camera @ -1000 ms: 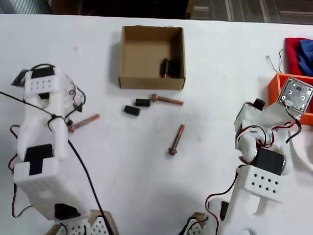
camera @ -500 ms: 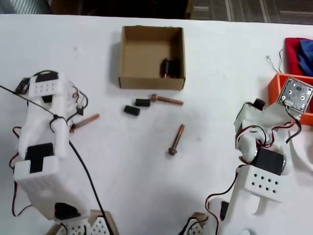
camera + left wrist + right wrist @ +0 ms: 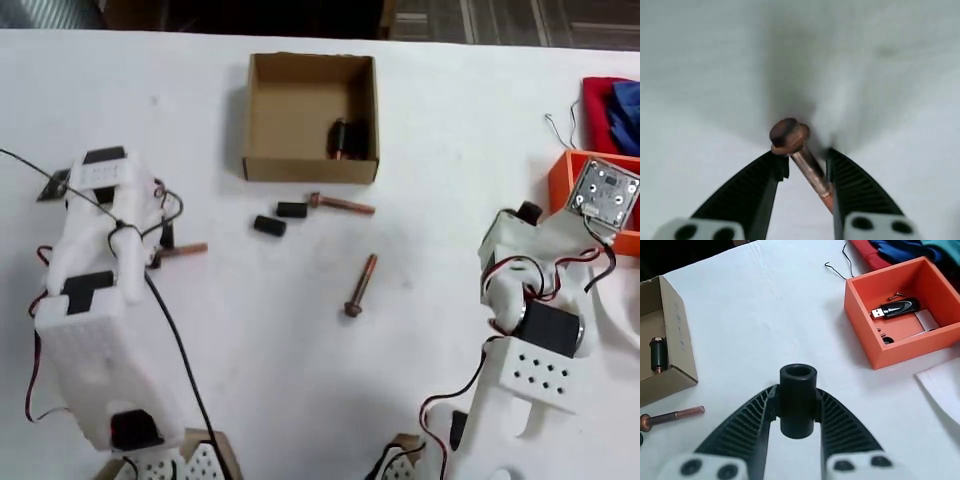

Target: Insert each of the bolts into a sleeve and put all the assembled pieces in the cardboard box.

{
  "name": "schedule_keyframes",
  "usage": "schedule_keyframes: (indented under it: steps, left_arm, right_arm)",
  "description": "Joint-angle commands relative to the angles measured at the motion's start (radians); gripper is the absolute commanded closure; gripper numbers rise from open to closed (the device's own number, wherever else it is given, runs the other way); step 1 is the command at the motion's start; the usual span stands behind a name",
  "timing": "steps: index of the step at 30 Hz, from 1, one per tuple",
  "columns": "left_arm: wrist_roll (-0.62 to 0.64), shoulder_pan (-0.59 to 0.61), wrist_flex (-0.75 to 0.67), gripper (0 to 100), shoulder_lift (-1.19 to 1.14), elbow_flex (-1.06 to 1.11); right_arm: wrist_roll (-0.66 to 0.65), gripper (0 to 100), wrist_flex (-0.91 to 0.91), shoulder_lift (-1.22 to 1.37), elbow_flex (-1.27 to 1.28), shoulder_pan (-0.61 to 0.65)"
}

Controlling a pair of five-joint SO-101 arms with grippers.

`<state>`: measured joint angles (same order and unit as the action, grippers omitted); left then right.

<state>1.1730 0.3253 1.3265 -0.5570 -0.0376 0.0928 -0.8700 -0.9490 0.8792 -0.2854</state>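
bolt (image 3: 801,157) lies on counter (image 3: 880,75) betw left fingers (image 3: 755,185), spread either side of its shank. right fingers (image 3: 840,425) pinch sleeve (image 3: 798,390) upright. step: bolt pickup; next needs closing, lifting, aligning w/ sleeve.

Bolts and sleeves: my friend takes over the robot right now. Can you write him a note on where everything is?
Left gripper: around a bolt; I can't tell if it is gripped.
Right gripper: shut on a sleeve, held upright.
Done: one assembled piece is in the cardboard box.
Loose in front of the box: two sleeves and two more bolts.
Left to do: put three bolts into sleeves, then put all three in the box.
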Motion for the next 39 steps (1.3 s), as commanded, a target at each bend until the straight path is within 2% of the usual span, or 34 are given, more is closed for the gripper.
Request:
schedule_keyframes:
  steps: [1,5,8,10,13,19,21,23,31,36,39]
  left_arm:
    - [0.002,0.012,-0.014,84,-0.023,-0.090]
    - [-0.063,0.006,0.034,98,-0.028,-0.153]
    - [-0.089,0.003,0.087,96,-0.028,-0.202]
    - [-0.163,0.003,0.121,98,-0.021,-0.246]
    - [-0.407,-0.006,0.180,97,-0.025,-0.344]
    - [-1.157,-0.011,0.348,97,-0.031,-0.521]
    - [-1.309,-0.037,0.353,97,-0.031,-0.524]
    - [-1.359,-0.054,0.351,97,-0.041,-0.510]
    - [-1.346,-0.080,0.264,97,-0.199,-0.509]
    - [-1.346,-0.081,0.261,88,-0.199,-0.509]
    - [-1.349,-0.077,0.258,88,-0.195,-0.509]
  right_arm:
    - [0.002,97.8,0.010,-0.030,-0.006,0.007]
    - [0.002,97.8,0.010,-0.030,-0.008,0.007]
    - [0.002,97.8,0.010,-0.030,-0.008,0.007]
    - [0.002,97.8,0.010,-0.030,-0.008,0.007]
    - [0.002,97.8,0.010,-0.030,-0.008,0.007]
    - [0.002,97.8,0.010,-0.030,-0.008,0.008]
    - [0.002,97.8,0.008,-0.030,-0.008,0.010]
    - [0.002,97.8,0.001,-0.030,-0.009,0.010]
    - [0.002,97.8,-0.004,-0.030,-0.011,0.008]
    - [0.000,97.8,-0.004,-0.030,-0.011,0.008]
    - [0.000,97.8,-0.004,-0.030,-0.011,0.008]
